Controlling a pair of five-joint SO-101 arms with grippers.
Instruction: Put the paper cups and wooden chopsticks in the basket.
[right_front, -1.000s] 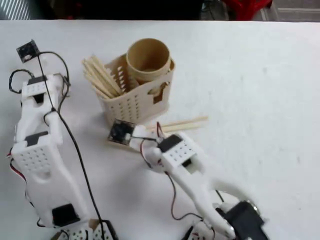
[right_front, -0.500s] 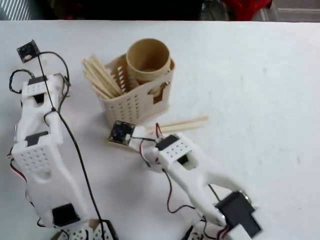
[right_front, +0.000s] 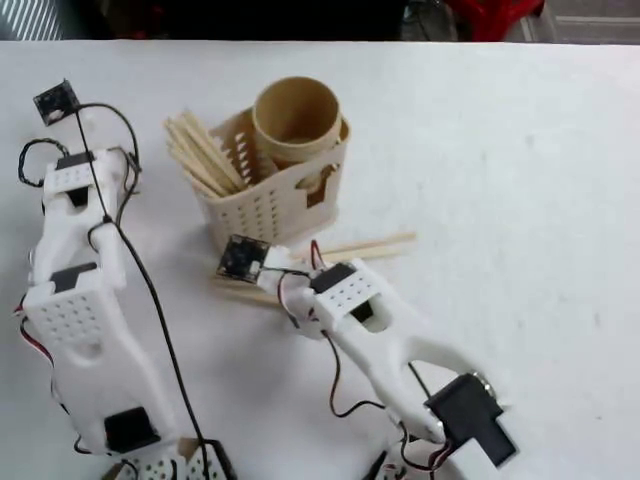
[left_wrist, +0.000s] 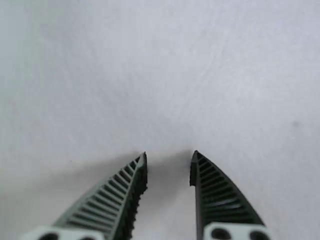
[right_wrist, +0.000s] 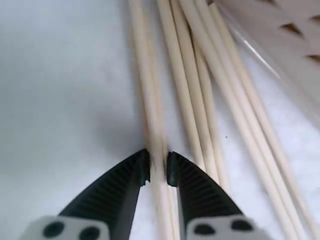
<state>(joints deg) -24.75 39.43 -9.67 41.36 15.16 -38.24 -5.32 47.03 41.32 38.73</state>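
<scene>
Right pincer (right_wrist: 157, 167): nearly closed, clamping one chopstick (right_wrist: 146, 75) across its width.
Long axis: runs straight ahead of the fingertips; the loose chopsticks (right_front: 375, 246) lie left-right at frame centre on the counter (right_front: 520, 150).
Basket (right_front: 265, 215): just above them, upper centre.
Left pincer (left_wrist: 168, 162): part open, empty, far left.

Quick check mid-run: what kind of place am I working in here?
Likely a hobby or lab robot bench: a plain white table, two arms with loose wiring, and a basket holding a paper cup and chopsticks.
</scene>
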